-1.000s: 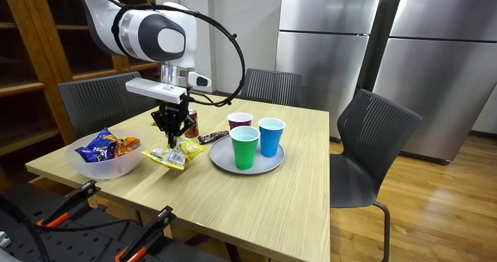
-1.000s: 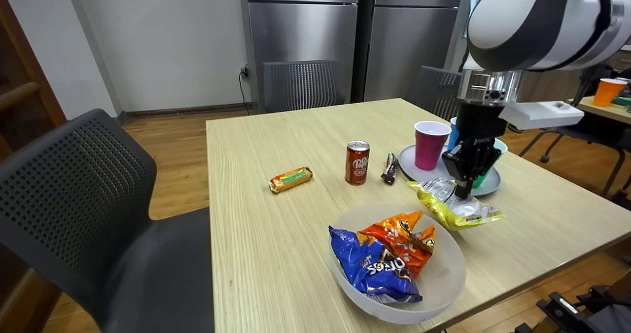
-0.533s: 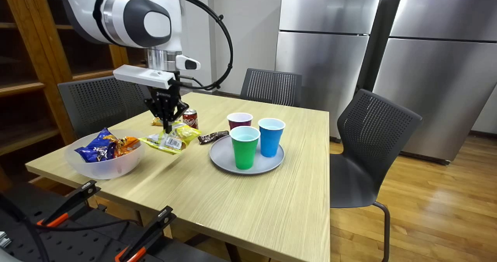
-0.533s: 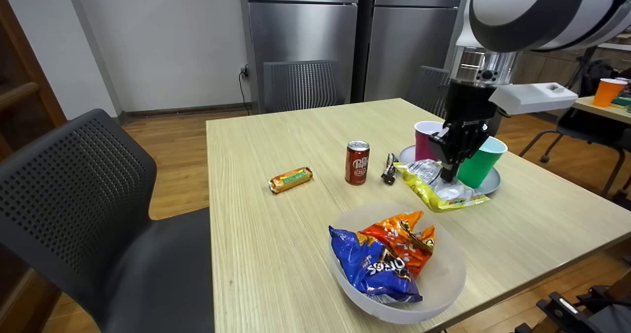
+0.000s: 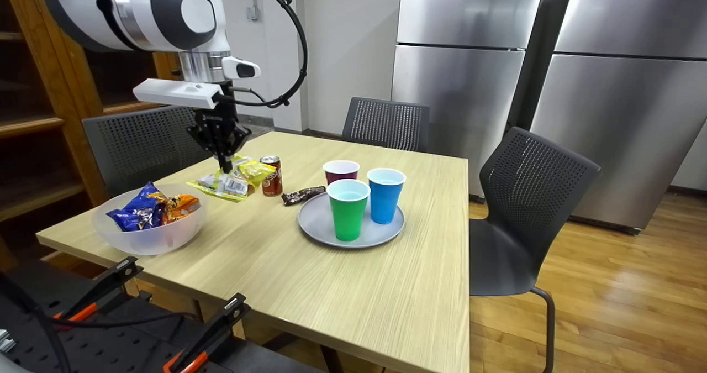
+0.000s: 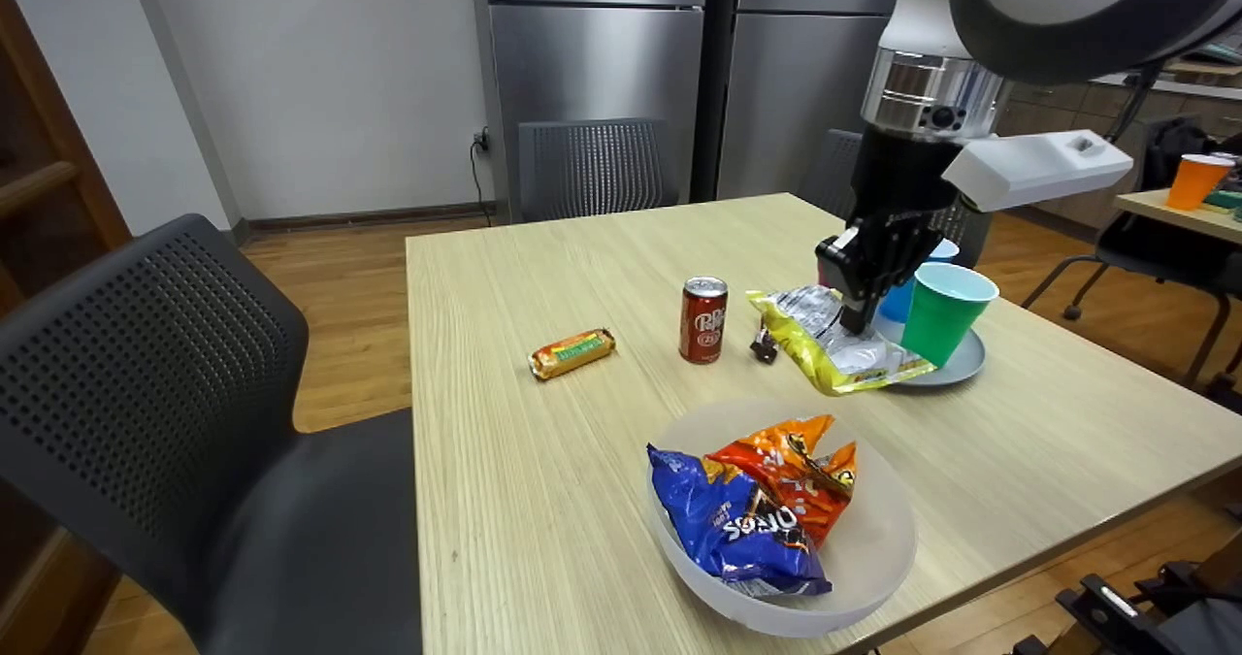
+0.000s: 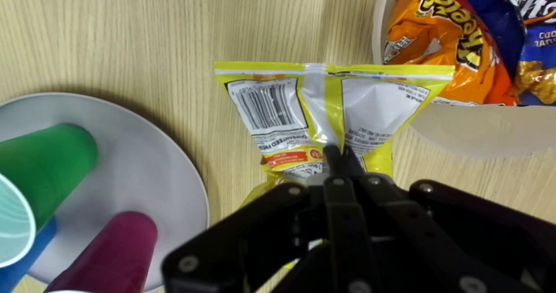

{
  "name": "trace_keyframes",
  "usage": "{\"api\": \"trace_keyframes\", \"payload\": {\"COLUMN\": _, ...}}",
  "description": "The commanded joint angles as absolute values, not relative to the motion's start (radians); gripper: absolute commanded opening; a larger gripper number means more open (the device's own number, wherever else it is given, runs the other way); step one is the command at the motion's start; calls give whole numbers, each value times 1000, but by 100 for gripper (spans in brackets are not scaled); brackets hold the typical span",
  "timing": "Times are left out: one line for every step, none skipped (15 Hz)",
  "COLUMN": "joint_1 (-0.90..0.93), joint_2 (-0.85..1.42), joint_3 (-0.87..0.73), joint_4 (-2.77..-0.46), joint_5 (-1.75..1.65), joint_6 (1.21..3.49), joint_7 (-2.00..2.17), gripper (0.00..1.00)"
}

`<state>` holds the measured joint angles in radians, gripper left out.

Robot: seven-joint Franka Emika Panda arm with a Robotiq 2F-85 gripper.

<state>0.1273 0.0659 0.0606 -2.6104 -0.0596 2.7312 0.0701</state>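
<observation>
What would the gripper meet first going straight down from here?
Likely the wood-grain tabletop, the held yellow snack bag touching first; the gap is hard to judge and the spot beneath is hidden.

Snack bags (image 6: 823,342) (image 6: 742,529) (image 6: 796,469): three are counted. Cups (image 5: 349,215) (image 5: 386,199) (image 5: 338,176): three are noted on one plate (image 5: 317,227), a fourth cup (image 6: 1197,185) farther off. Wrapped bars (image 6: 572,354) (image 5: 302,195): two are tallied. Soda can (image 6: 703,320), bowl (image 6: 875,543): one each recorded. Around the counter (image 5: 386,295), three chairs (image 5: 141,146) (image 5: 386,124) (image 5: 516,196) are made out; refrigerators (image 5: 458,102) (image 5: 618,141), two seen.

I see a pale wood-grain surface (image 6: 505,291) carrying a frosted bowl (image 5: 149,242), a gray plate (image 5: 317,224) and a soda can (image 6: 703,321). Between can and plate I make out a dark-wrapped bar (image 5: 303,195), and on the can's other side a gold-wrapped bar (image 6: 572,354).
</observation>
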Motion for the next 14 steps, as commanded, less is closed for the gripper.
{"api": "trace_keyframes", "payload": {"joint_1": 152, "joint_2": -4, "joint_3": 86, "joint_4": -2655, "joint_5": -144, "joint_6": 2748, "joint_7": 179, "gripper": 0}}
{"api": "trace_keyframes", "payload": {"joint_1": 159, "joint_2": -11, "joint_3": 94, "joint_4": -2656, "joint_5": -167, "joint_6": 2746, "joint_7": 205, "gripper": 0}}
{"api": "trace_keyframes", "payload": {"joint_1": 166, "joint_2": -15, "joint_3": 101, "joint_4": -2657, "joint_5": -187, "joint_6": 2745, "joint_7": 225, "gripper": 0}}
{"api": "trace_keyframes", "payload": {"joint_1": 174, "joint_2": -21, "joint_3": 111, "joint_4": -2659, "joint_5": -206, "joint_6": 2742, "joint_7": 247, "gripper": 0}}
{"api": "trace_keyframes", "payload": {"joint_1": 182, "joint_2": -25, "joint_3": 121, "joint_4": -2659, "joint_5": -229, "joint_6": 2739, "joint_7": 273, "gripper": 0}}
{"api": "trace_keyframes", "payload": {"joint_1": 189, "joint_2": -27, "joint_3": 131, "joint_4": -2659, "joint_5": -245, "joint_6": 2735, "joint_7": 293, "gripper": 0}}
{"api": "trace_keyframes", "payload": {"joint_1": 197, "joint_2": -29, "joint_3": 142, "joint_4": -2660, "joint_5": -261, "joint_6": 2735, "joint_7": 314, "gripper": 0}}
{"api": "trace_keyframes", "payload": {"joint_1": 205, "joint_2": -30, "joint_3": 153, "joint_4": -2659, "joint_5": -276, "joint_6": 2733, "joint_7": 335, "gripper": 0}}
{"api": "trace_keyframes", "payload": {"joint_1": 212, "joint_2": -29, "joint_3": 164, "joint_4": -2659, "joint_5": -290, "joint_6": 2733, "joint_7": 353, "gripper": 0}}
{"api": "trace_keyframes", "payload": {"joint_1": 221, "joint_2": -27, "joint_3": 175, "joint_4": -2657, "joint_5": -299, "joint_6": 2730, "joint_7": 368, "gripper": 0}}
{"api": "trace_keyframes", "payload": {"joint_1": 230, "joint_2": -22, "joint_3": 186, "joint_4": -2655, "joint_5": -306, "joint_6": 2729, "joint_7": 381, "gripper": 0}}
{"api": "trace_keyframes", "payload": {"joint_1": 240, "joint_2": -15, "joint_3": 197, "joint_4": -2651, "joint_5": -315, "joint_6": 2726, "joint_7": 396, "gripper": 0}}
{"api": "trace_keyframes", "payload": {"joint_1": 248, "joint_2": -12, "joint_3": 207, "joint_4": -2651, "joint_5": -311, "joint_6": 2723, "joint_7": 399, "gripper": 0}}
{"api": "trace_keyframes", "payload": {"joint_1": 266, "joint_2": -3, "joint_3": 211, "joint_4": -2647, "joint_5": -318, "joint_6": 2722, "joint_7": 416, "gripper": 0}}
